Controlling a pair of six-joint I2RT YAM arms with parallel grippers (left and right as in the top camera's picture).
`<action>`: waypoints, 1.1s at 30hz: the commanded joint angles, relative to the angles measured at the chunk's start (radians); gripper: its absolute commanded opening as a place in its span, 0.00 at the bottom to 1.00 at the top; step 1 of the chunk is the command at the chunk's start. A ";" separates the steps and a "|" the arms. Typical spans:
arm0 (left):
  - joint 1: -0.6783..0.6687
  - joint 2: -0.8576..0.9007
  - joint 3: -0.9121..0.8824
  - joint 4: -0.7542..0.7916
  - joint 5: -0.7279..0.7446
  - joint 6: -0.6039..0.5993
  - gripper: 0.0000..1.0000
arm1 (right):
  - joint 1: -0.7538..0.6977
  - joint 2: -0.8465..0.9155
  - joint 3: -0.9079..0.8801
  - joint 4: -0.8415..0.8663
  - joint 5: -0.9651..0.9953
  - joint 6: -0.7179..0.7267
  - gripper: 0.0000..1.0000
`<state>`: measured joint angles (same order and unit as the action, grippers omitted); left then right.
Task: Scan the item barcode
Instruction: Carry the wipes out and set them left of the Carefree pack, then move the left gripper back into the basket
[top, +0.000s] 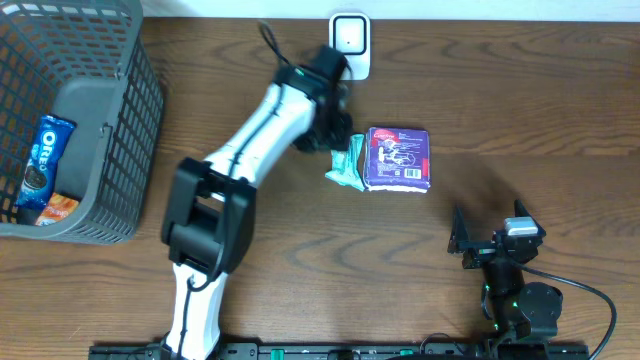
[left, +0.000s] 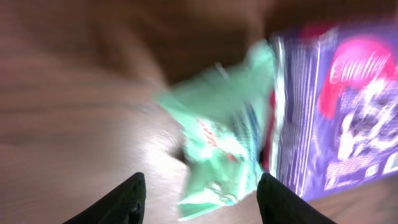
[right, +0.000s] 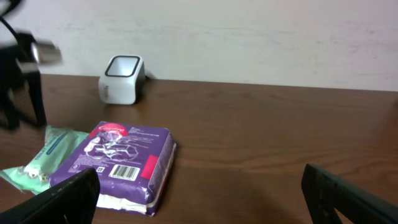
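Observation:
A green packet lies on the table, its right edge against a purple pack. My left gripper hovers just over the green packet's far end. In the left wrist view the picture is blurred; the left gripper is open, and the green packet lies loose between and beyond its fingers, beside the purple pack. The white scanner stands at the back edge. My right gripper is open and holds nothing. It faces the purple pack, whose barcode shows on top.
A grey mesh basket sits at the far left with an Oreo pack and an orange packet inside. In the right wrist view the scanner stands near the wall, behind the green packet.

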<state>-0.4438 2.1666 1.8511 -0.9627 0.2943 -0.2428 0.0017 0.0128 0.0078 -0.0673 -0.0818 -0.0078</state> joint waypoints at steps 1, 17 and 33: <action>0.082 -0.089 0.081 -0.034 0.008 -0.002 0.58 | -0.007 -0.004 -0.002 -0.003 -0.006 0.011 0.99; 0.697 -0.462 0.115 -0.040 -0.378 0.023 0.62 | -0.007 -0.004 -0.002 -0.003 -0.006 0.011 0.99; 1.010 -0.327 -0.067 -0.096 -0.462 -0.067 0.64 | -0.007 -0.004 -0.002 -0.003 -0.006 0.011 0.99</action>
<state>0.5644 1.7992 1.8084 -1.0508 -0.1177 -0.2665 0.0017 0.0128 0.0078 -0.0677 -0.0818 -0.0078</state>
